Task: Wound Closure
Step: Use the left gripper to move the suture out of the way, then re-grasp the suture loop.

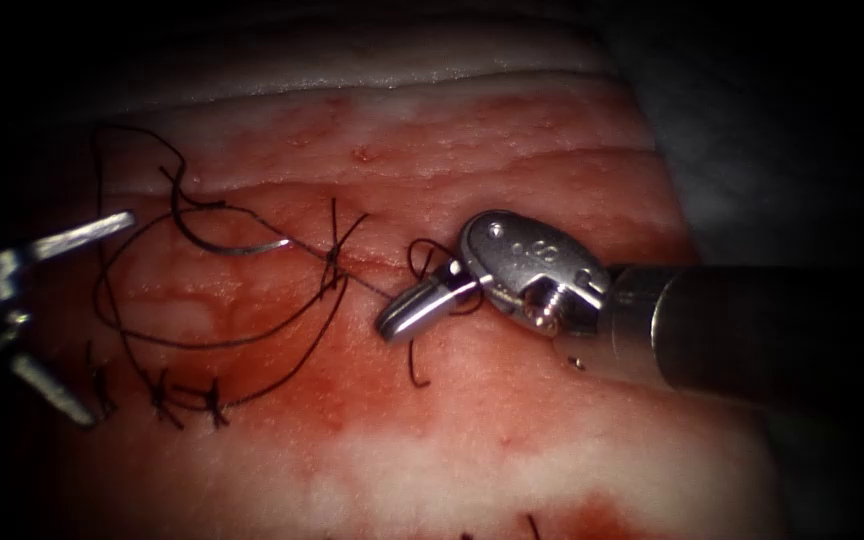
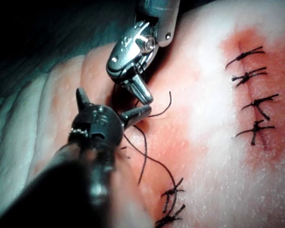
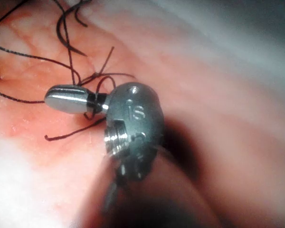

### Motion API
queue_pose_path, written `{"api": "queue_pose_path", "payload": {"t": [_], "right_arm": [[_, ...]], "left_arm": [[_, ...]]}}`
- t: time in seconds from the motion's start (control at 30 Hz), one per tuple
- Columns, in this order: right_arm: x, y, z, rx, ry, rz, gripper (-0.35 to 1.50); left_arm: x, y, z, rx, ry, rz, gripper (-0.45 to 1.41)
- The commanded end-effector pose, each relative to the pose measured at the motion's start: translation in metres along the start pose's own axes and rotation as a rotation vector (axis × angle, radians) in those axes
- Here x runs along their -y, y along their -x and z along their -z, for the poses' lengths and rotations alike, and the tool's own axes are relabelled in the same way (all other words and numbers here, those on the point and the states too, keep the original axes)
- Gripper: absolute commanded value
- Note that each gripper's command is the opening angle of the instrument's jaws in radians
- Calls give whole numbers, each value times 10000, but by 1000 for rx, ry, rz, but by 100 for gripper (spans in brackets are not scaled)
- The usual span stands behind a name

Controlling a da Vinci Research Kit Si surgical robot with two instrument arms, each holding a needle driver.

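Right now the right tool's (image 1: 420,306) jaws, mid-frame, are clamped on the thread (image 1: 252,335), with a loop wound round them. The left tool (image 1: 67,312), at the left edge, gapes empty. The needle (image 1: 227,243) lies loose on the tissue (image 1: 512,420), centre-left, beside a stitch (image 1: 332,262). I judge this to be thread work, and any new bite calls for regrasping the needle.

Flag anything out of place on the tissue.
The needle lies loose on the tissue, left of the knot, held by neither tool. Thread sprawls around it in slack loops. The left tool is open and empty; the right tool is shut on thread.
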Motion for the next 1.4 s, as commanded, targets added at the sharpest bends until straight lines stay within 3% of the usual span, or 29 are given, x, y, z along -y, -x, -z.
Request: {"api": "queue_pose_path", "payload": {"t": [0.03, 0.07, 0.1, 0.17, 0.3, 0.43, 0.47, 0.67, 0.87, 1.0, 1.4], "right_arm": [[-7, 2, -5, 0, -3, 3, -35], [-7, 2, -5, 0, -3, 3, -35], [-5, 2, -5, 1, -5, 3, -35], [-4, 2, -4, 1, -6, 3, -35], [-3, 2, -3, 1, -8, 2, -35], [-3, 2, -4, 1, -7, 3, -35], [-3, 3, -4, 1, -8, 3, -35], [-3, 2, -4, 1, -7, 2, -35], [-3, 3, -3, 2, -7, 3, -35], [-3, 3, -3, 2, -7, 3, -35], [-3, 6, -4, 4, -6, 5, -35]], "left_arm": [[12, 3, -18, 21, -15, -17, 69], [12, 3, -18, 21, -15, -17, 69], [36, 16, -47, 108, -55, -26, 69], [47, 28, -61, 161, -46, -37, 66], [65, 59, -90, 276, -29, -71, 34], [71, 85, -109, 350, -10, -104, 34], [66, 96, -117, 389, 35, -132, 36], [47, 114, -132, 482, 118, -150, 39], [44, 112, -130, 483, 146, -134, 49], [48, 108, -123, 472, 144, -127, 74], [52, 86, -105, 387, 82, -52, 56]]}}
